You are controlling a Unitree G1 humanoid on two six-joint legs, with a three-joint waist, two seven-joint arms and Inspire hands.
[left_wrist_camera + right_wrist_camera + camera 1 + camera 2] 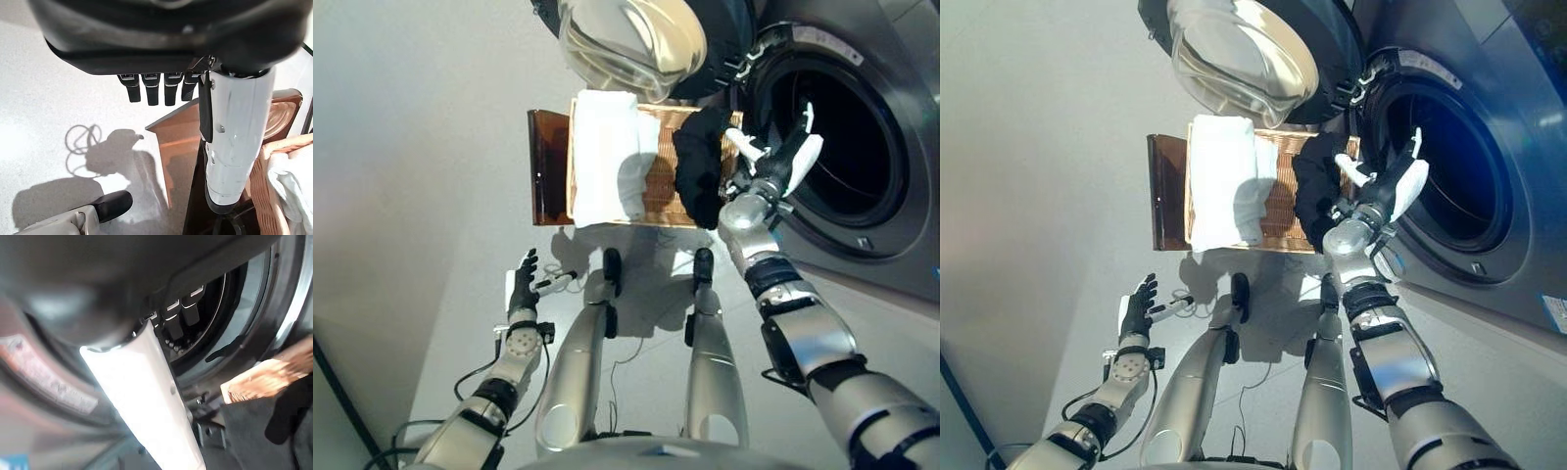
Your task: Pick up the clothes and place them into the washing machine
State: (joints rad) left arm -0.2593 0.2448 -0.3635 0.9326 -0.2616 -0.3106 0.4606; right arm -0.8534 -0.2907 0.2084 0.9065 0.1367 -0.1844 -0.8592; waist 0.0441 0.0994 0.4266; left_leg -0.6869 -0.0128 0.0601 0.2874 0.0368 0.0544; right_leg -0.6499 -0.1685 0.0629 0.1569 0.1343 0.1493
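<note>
Two garments lie in the wicker basket [658, 147] on the floor in the left eye view: a white cloth [603, 157] draped over its left part and a black cloth [702, 162] hanging over its right edge, next to the washing machine [891, 196]. The machine's round door [631, 39] stands swung open above the basket, and the dark drum opening [847, 137] faces the robot's right side. The right hand [785, 162] is raised between the black cloth and the drum opening, fingers straight and spread, holding nothing. The left hand [523, 286] hangs low over the bare floor, well apart from the basket, fingers straight and loosely spread, also empty.

The right eye view shows the same layout: the white cloth [1222, 181] and black cloth [1317, 186] both in the basket [1278, 201], the right hand [1393, 186] open at the rim of the drum, the left hand [1139, 308] open over the floor.

In the left wrist view, the left hand's fingers [146, 88] point straight out in a row and the white-covered thumb [232, 142] stands apart from them; past them are the floor, a corner of the basket [274, 161] and a fold of white cloth [293, 181].

In the right wrist view, the right hand's fingers [173, 316] reach straight toward the drum opening [215, 298], the white-covered thumb [146, 396] apart from them, with the black cloth [259, 431] and a basket edge [264, 377] beside it.
</note>
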